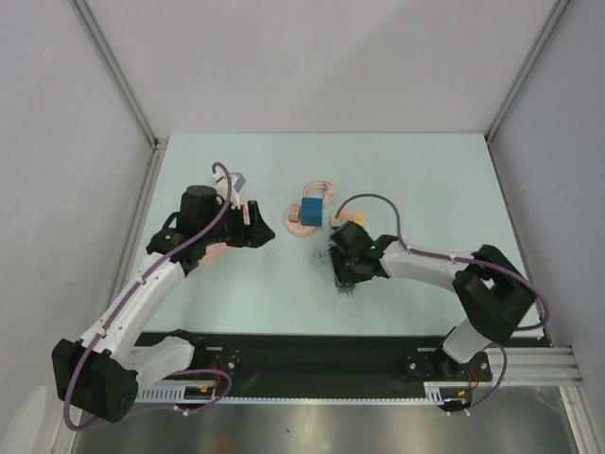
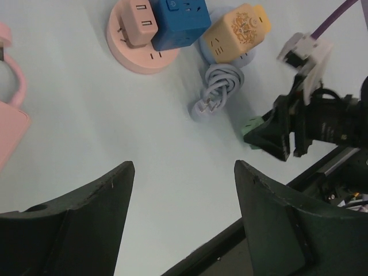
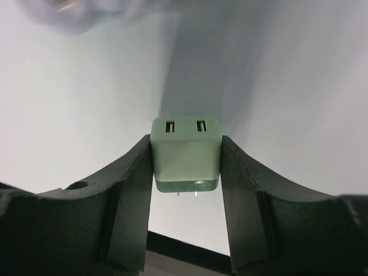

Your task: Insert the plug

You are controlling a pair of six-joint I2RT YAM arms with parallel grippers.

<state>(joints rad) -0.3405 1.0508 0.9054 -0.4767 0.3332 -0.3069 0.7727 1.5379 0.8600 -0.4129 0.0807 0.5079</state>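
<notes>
My right gripper (image 3: 186, 144) is shut on a pale green plug (image 3: 186, 150), both fingers pressed flat against its sides. Two slots show on the plug's far face and two thin prongs stick out of its near end. In the top view the right gripper (image 1: 346, 278) hangs just in front of a cluster of sockets. That cluster is a round pink base (image 2: 141, 54) carrying a pink cube and a blue cube, and a round pale blue base carrying a yellow cube (image 2: 236, 31). My left gripper (image 2: 184, 167) stands open over bare table, left of the cluster.
A coiled grey cable with its own plug (image 2: 218, 92) lies between the sockets and the right gripper. A pink object (image 2: 11, 115) sits under the left arm. A pink cable loop (image 1: 319, 189) lies behind the cluster. Grey walls ring the table, and a black rail (image 1: 312, 355) runs along the front.
</notes>
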